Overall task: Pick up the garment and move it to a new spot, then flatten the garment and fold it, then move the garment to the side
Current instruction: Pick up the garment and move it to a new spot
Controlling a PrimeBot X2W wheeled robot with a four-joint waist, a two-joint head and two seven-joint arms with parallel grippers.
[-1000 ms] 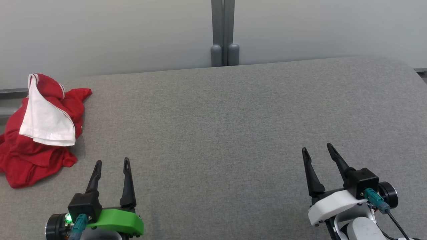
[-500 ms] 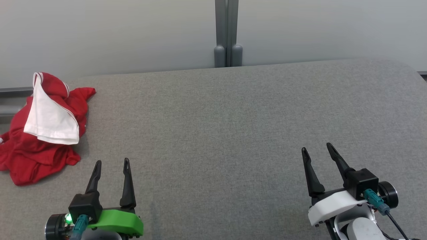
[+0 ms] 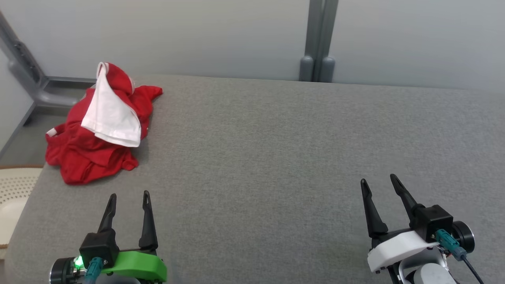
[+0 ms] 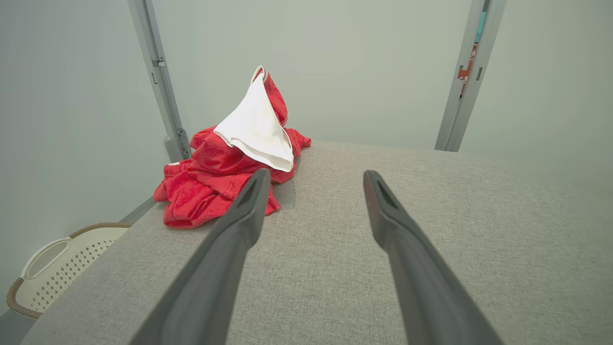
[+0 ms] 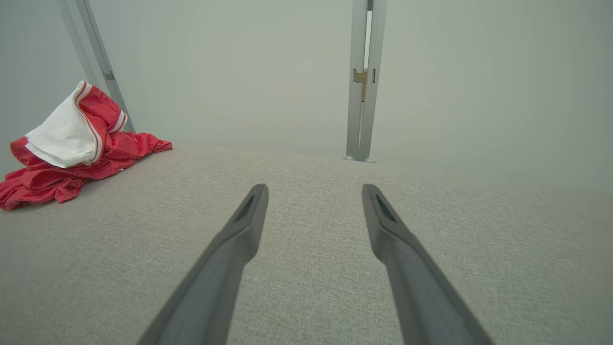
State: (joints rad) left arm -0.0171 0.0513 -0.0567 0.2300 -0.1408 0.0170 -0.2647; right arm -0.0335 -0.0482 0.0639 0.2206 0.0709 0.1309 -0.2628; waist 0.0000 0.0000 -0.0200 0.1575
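Head view: camera swung left; crumpled red-and-white fabric garment point(image 3: 90, 154) at grey upholstered table's point(image 3: 276, 157) far-left corner now fully framed, ready for pickup. Left gripper point(image 3: 129, 194), right gripper point(image 3: 378, 179): jaws parted, empty.

Over at nine o'clock in the head view, the basket point(image 3: 14, 185) is being cut by the edge, with just a corner showing. The garment point(image 5: 48, 179) is being clipped at nine o'clock in the right wrist view. Its white layer point(image 3: 112, 114) is covering the red folds beneath. At six o'clock, the left end effector point(image 3: 130, 194) and the right end effector point(image 3: 377, 179) are losing their bases to the frame.
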